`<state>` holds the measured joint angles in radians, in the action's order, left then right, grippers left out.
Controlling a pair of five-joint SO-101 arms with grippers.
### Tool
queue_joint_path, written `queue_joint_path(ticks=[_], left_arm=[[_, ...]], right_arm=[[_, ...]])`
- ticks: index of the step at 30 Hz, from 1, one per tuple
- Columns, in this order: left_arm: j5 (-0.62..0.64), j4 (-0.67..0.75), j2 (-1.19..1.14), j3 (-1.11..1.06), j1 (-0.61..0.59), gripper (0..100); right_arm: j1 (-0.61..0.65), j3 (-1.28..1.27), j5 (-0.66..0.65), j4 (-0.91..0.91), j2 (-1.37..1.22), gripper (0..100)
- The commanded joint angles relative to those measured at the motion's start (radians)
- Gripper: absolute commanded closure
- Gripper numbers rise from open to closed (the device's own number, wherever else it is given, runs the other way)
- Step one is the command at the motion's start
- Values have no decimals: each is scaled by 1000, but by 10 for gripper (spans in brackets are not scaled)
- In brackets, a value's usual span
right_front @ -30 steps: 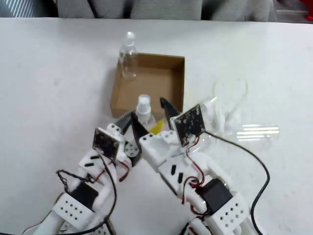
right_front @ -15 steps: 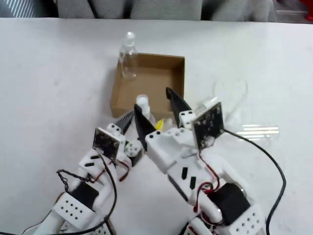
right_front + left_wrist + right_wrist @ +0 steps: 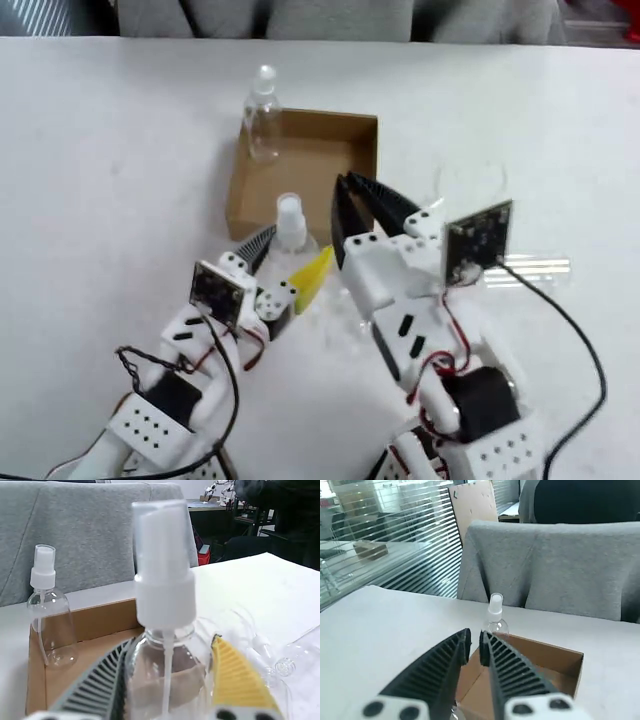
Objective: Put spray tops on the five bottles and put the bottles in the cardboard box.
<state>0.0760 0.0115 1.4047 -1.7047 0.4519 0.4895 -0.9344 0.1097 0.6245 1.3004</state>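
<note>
My left gripper (image 3: 298, 243) is shut on a clear bottle with a white spray top (image 3: 292, 214), held upright just in front of the cardboard box (image 3: 322, 119). In the left wrist view the held bottle (image 3: 165, 595) sits between a grey and a yellow finger. A second capped bottle (image 3: 262, 112) stands in the box's far left corner. My right gripper (image 3: 346, 183) hangs shut and empty over the box's right front part. The right wrist view shows its black fingertips (image 3: 464, 636) close together, with the far bottle (image 3: 495, 615) and the box (image 3: 545, 657) beyond.
Clear loose bottles and spray parts (image 3: 470, 232) lie on the white table to the right of the box, partly hidden behind the right arm. Thin clear tubes (image 3: 528, 266) lie farther right. A grey sofa (image 3: 555, 565) stands behind the table.
The right gripper let go of the held bottle's spray top, drew away to the right over the box and shut. The left gripper kept still with its bottle.
</note>
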Motion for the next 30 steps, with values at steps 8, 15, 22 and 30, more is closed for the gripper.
queue_joint_path(ticks=[8, 15, 22, 30], left_arm=[[-8, 6, 15, 5, 10, 976], [-8, 6, 15, 5, 10, 976], [-8, -18, 13, 5, 15, 976], [-8, -21, 16, 5, 13, 976]], right_arm=[[-13, -41, -9, -234, -220, 984], [-13, 117, -12, -285, -429, 984], [-12, 433, -86, -150, -631, 984], [85, 934, -126, 390, -889, 984]])
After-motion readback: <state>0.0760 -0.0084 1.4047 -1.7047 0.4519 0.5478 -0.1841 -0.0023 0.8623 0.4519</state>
